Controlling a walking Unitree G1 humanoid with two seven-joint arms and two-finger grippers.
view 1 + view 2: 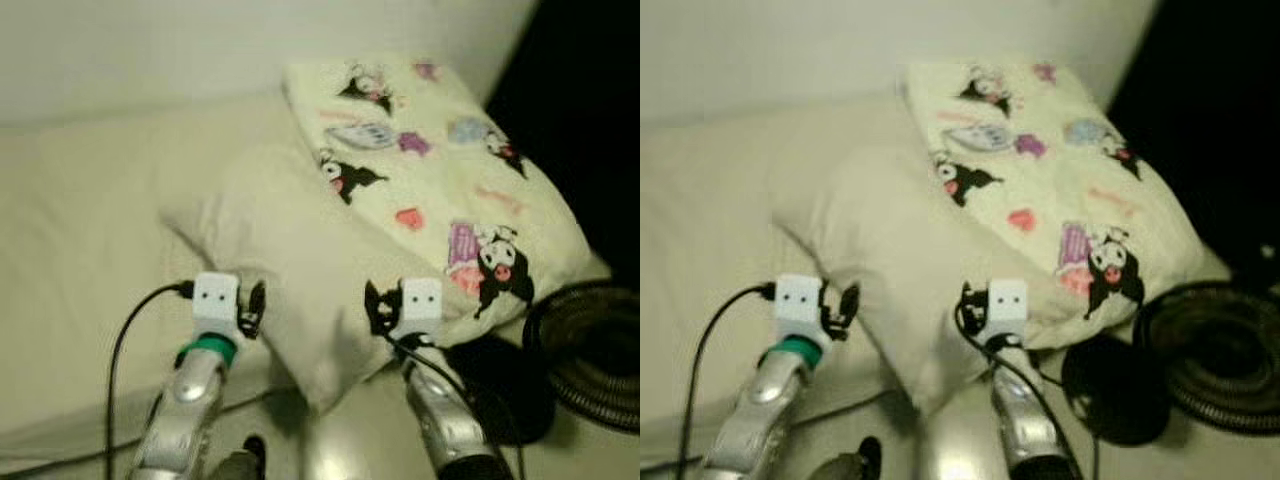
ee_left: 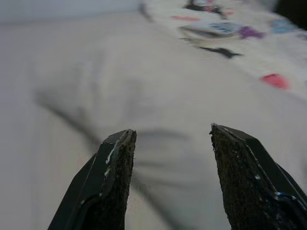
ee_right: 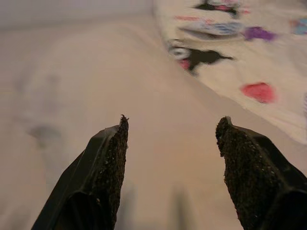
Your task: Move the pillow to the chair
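A plain cream pillow (image 1: 290, 250) lies on the bed, its near corner pointing toward me. Overlapping its far right side is a cream pillow printed with cartoon figures (image 1: 440, 160). My left gripper (image 1: 242, 302) hovers at the plain pillow's near left edge, open, with the pillow straight ahead between its fingers (image 2: 172, 136). At the pillow's near right edge, where the printed pillow meets it, my right gripper (image 1: 385, 305) is also open (image 3: 172, 127). Neither holds anything.
The pale bed sheet (image 1: 70, 230) spreads to the left, with a light wall (image 1: 150, 50) behind. A black coiled hose (image 1: 590, 350) and a dark round object (image 1: 500, 395) lie at the right. A black cable (image 1: 125, 340) loops from my left wrist.
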